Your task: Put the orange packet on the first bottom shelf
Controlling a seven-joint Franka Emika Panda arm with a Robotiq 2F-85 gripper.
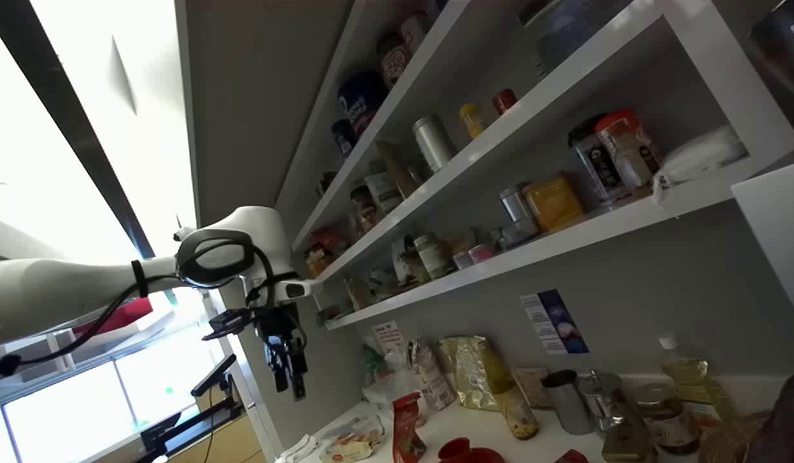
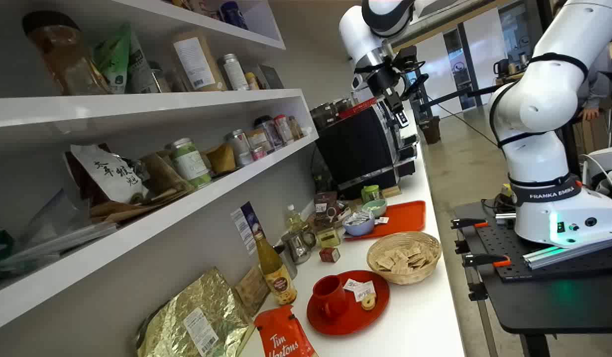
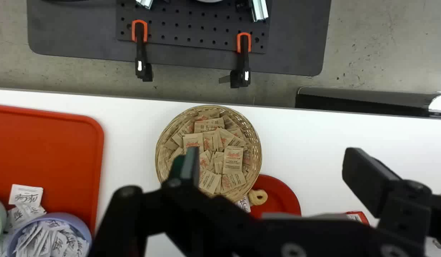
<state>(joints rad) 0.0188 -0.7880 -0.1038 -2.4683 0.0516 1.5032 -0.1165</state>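
The orange packet [image 2: 285, 337], a red-orange bag with pale lettering, stands on the white counter beside the red plate. It also shows in an exterior view [image 1: 406, 427]. In the wrist view a small red edge with a pale patch [image 3: 359, 217] shows at the lower right; I cannot tell if it is the packet. The first bottom shelf [image 1: 532, 253] is the lowest white plank on the wall, also seen in an exterior view [image 2: 187, 209]. My gripper [image 1: 290, 386] is open, empty and pointing down, high above the counter; it also shows in an exterior view [image 2: 399, 114] and the wrist view [image 3: 270, 157].
The bottom shelf holds jars, tins and bags. Near the packet are a red mug [image 2: 330, 295] on a red plate [image 2: 345, 325], a yellow bottle [image 2: 276, 272] and a gold bag [image 2: 187, 307]. A wicker basket [image 3: 163, 142] and a red tray [image 3: 45, 150] lie farther along the counter.
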